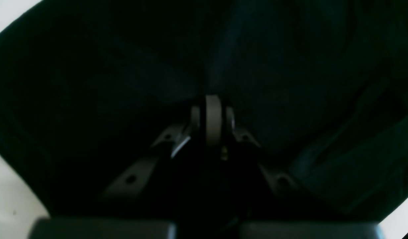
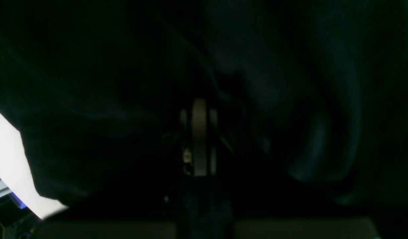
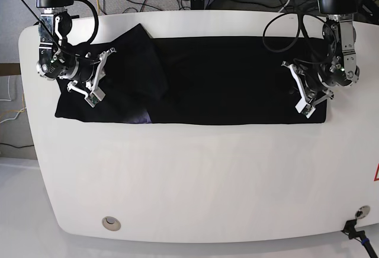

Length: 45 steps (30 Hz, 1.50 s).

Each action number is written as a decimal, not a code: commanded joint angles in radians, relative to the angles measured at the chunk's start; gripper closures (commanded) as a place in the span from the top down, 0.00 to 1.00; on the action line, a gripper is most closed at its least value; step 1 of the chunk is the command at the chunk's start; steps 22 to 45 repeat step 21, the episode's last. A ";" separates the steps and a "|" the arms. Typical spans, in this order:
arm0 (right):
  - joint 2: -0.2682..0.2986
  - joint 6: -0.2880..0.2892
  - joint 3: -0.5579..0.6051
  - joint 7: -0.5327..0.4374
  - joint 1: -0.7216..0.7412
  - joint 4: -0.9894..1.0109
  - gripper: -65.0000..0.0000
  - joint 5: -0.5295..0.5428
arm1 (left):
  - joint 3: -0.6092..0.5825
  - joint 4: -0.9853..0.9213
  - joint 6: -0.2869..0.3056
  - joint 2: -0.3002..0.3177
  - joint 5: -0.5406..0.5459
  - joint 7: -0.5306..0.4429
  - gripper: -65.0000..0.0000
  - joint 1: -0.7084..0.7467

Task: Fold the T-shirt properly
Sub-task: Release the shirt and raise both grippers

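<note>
The T-shirt [image 3: 225,80] is plain black, no print. The tabletop [image 3: 195,175] is white. Both arms' fingers [image 3: 305,95] are white.

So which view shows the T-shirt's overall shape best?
The base view: the whole T-shirt lies there as a long black band across the table, one end bunched. Both wrist views show mostly dark close-up fabric around each closed hand.

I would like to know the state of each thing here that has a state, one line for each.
T-shirt: lies spread across the table, part-folded, one sleeve end bunched and rumpled.
Left gripper: shut, above the shirt's end.
Right gripper: shut, above the rumpled end.
Table: white, bears the shirt.
</note>
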State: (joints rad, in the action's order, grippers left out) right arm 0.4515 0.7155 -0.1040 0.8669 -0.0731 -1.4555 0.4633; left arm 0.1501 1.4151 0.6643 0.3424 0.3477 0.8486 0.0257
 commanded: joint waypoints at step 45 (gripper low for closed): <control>-0.173 -0.017 -0.072 0.185 0.011 -0.350 0.00 -0.091 | 0.265 0.269 -0.005 0.028 -0.048 0.125 0.00 0.067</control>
